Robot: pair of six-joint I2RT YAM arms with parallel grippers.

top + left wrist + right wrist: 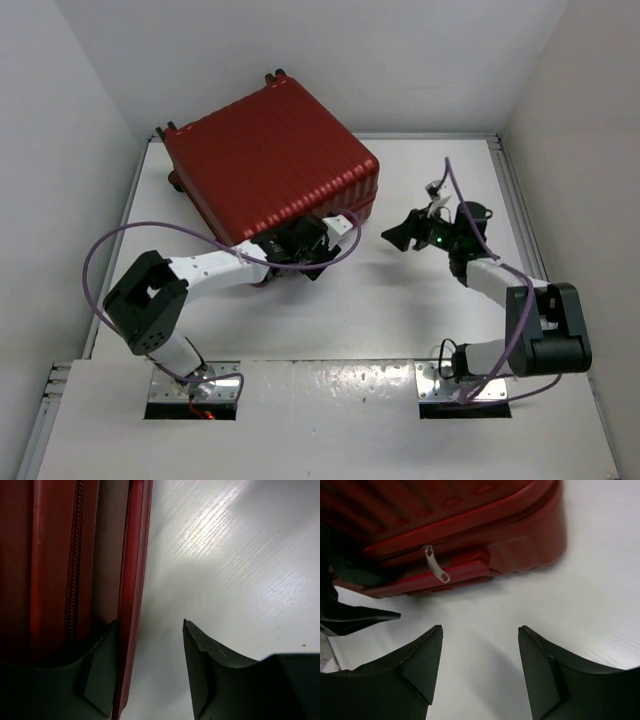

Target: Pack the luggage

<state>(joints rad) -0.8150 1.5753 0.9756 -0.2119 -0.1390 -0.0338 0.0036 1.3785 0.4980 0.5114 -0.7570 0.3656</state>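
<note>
White flat counter [400, 320]: one, walled on three sides by white panels. Luggage [265, 160], a dark red ribbed hard-shell suitcase: one, lying flat on the far left part of the counter with its two halves brought together and no lining showing. White-and-black robot arms: two, the left arm [200, 268] reaching up to the suitcase's near edge, the right arm [500, 280] reaching over bare counter to the right of the case. Purple cables [100, 250]: two, one looped along each arm. Left gripper [298, 250]: one, jaws partly apart and straddling the lower red rim beside the zip track, one finger over the shell and the other over the counter with a gap to the rim, so nothing is clamped. Right gripper [479, 630]: one, jaws likewise partly apart, empty, aimed at the case's near side but well short of it. Small silver zip pull [437, 566]: one, hanging from the seam on that near side. Step in hand, as judged: closing the case along its zip. Whether the track left of the pull is already run shut cannot be told from the wrist views. The next move calls for a fine pinch on the thin pull while the other gripper steadies the shell.
</note>
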